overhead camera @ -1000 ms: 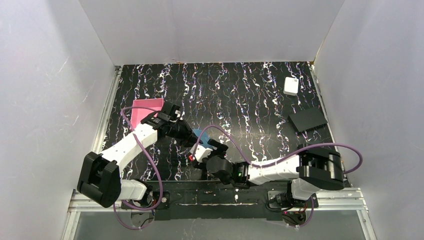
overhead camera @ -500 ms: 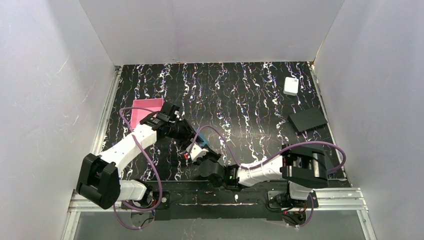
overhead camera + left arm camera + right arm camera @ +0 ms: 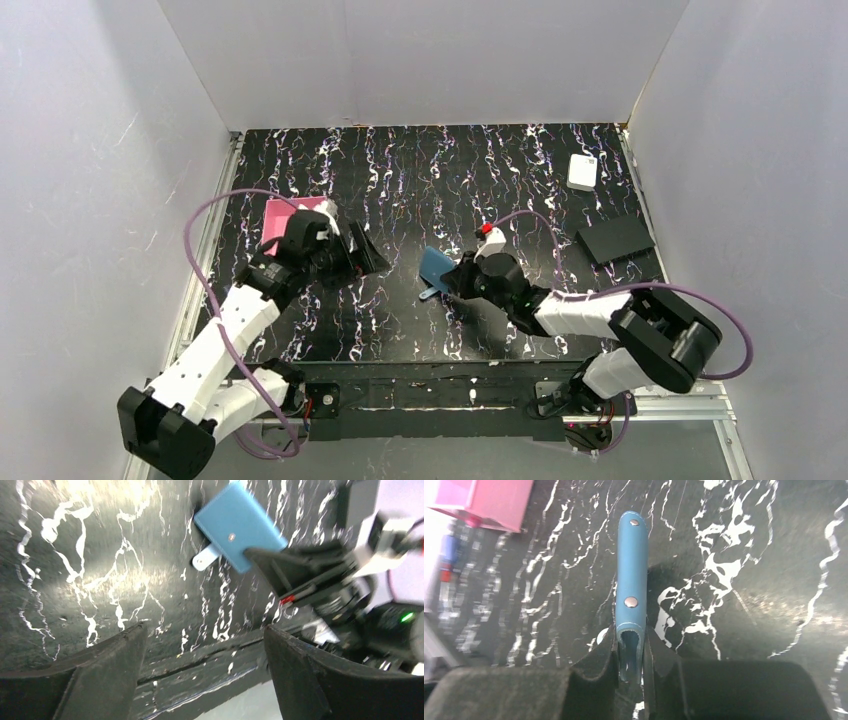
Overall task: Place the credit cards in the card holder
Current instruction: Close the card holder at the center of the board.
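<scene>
Teal card holder, folded shut, is gripped by one edge in the right claw at the middle of the counter. The left claw is spread wide beside the pink tray

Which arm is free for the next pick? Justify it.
Left. The left end effector is open and empty by the pink tray; the right end effector is shut on the card holder.

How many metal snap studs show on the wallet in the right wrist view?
2: one stud near the far end of the card holder, another lower down, just above the right fingers gripping it. More may be hidden.
</scene>
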`<state>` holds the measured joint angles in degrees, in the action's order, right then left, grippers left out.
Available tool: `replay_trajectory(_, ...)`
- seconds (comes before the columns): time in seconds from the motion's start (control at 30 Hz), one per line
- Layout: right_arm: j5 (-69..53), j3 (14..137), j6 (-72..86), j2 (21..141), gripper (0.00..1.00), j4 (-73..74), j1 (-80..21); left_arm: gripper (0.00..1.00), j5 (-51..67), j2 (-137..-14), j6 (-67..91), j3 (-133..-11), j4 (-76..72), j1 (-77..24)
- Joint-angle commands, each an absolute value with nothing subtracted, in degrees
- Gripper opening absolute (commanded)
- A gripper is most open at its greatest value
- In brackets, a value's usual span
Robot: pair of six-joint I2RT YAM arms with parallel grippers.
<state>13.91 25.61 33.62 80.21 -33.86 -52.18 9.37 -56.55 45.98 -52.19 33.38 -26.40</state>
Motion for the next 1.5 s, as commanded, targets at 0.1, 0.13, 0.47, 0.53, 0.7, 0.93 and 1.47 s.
replay_trajectory(0.1,-15.4,20.8,59.0,90.0,0.01,-53.9,-41.0,0.74,19.3,-62.3,36.6,-42.6,21.4,-34.4)
replay_trajectory(0.13,-15.9,19.9,60.2,91.2,0.01,-56.2,-40.4,0.74,17.9,-64.1,36.2,-43.3,22.1,-36.2)
replay_trajectory(0.47,-11.6,17.3,56.8,92.7,0.01,-60.5,-39.9,0.6,16.5,-72.1,78.1,-31.5,6.9,-36.5)
replay_trajectory(0.53,-10.3,17.4,55.5,91.4,0.01,-59.0,-40.1,0.65,16.2,-71.9,85.1,-27.1,-1.2,-36.1)
replay_trajectory(0.7,-6.7,17.2,53.0,87.0,0.01,-53.7,-41.1,0.52,13.2,-72.2,90.4,-25.2,-6.2,-36.0)
replay_trajectory(0.93,-5.4,16.1,53.8,86.2,0.01,-54.3,-41.5,0.54,12.5,-75.4,92.8,-24.5,-14.1,-36.1)
replay_trajectory(1.47,-4.7,15.8,56.4,87.8,0.01,-56.5,-41.7,0.29,13.3,-81.9,95.7,-24.7,-16.6,-38.7)
